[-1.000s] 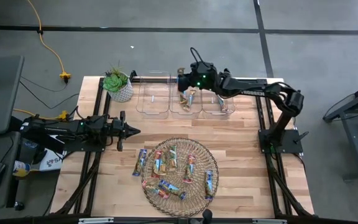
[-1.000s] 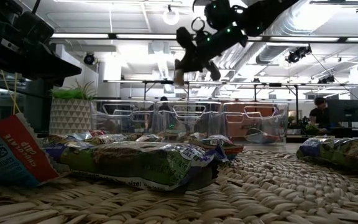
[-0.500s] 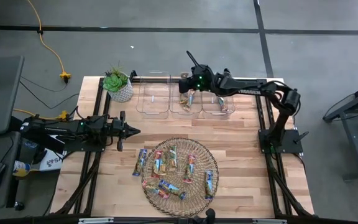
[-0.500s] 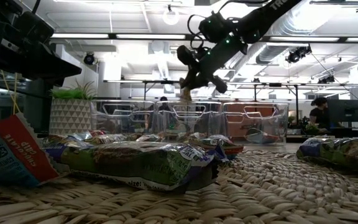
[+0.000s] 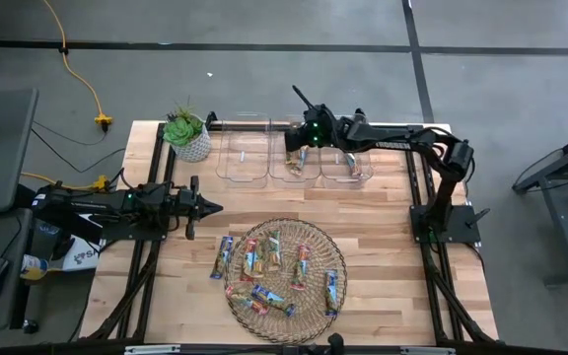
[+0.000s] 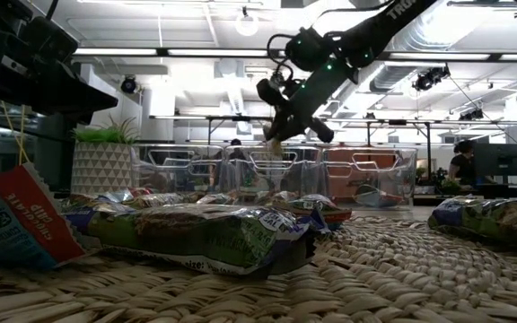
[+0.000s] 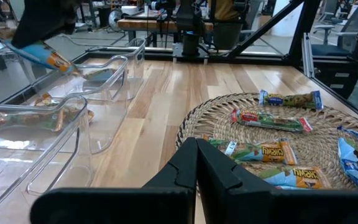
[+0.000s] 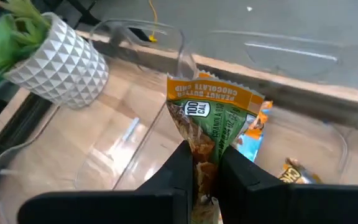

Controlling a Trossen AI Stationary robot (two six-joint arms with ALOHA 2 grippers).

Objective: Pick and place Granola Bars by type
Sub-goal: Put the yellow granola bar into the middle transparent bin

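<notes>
Green-tan granola bar (image 8: 209, 118) | right claw (image 5: 299, 150) clamped, angled down | middle bin (image 5: 294, 168)

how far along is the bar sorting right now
Early. Done: a few bars already lie in the middle bin and right bin. In hand: the right gripper holds a green-wrapped bar over the middle bin. Left: about ten bars on the wicker mat; the left gripper waits shut.

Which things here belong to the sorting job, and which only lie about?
Job:
- granola bar in the right gripper, over the middle bin
- granola bars on the wicker mat
- clear bins

Lying about:
- potted plant
- left gripper, shut, waiting
</notes>
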